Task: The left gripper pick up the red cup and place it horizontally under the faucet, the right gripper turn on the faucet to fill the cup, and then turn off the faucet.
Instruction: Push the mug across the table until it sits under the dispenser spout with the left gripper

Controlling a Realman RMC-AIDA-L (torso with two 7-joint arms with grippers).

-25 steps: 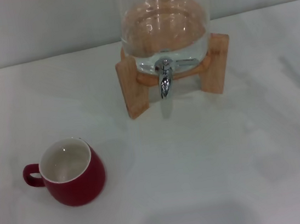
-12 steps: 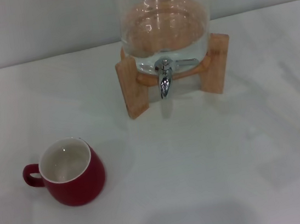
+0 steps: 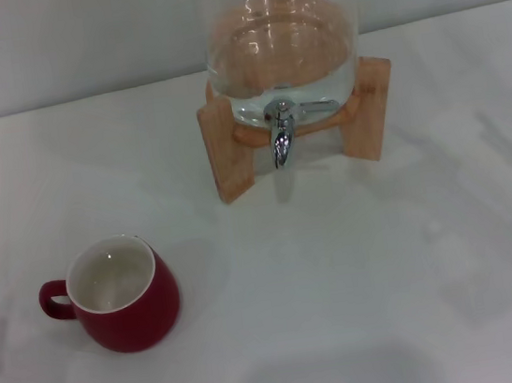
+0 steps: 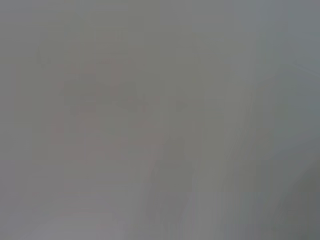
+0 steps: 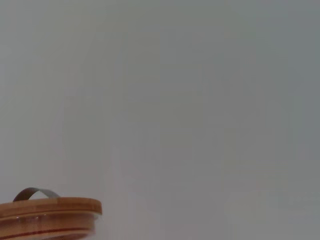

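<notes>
Neither gripper is in view, so their jaw state cannot be told; the red cup (image 3: 124,297) stands upright on the robot's left, well apart from the faucet (image 3: 280,133), favouring the left arm.

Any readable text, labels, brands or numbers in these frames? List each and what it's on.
None readable.
Small dark-red cup with white inside: no print visible.
Clear glass dispenser, its wooden stand and chrome faucet: no markings visible.
Wooden lid in the right wrist view: plain.
Neither gripper is in view.
</notes>
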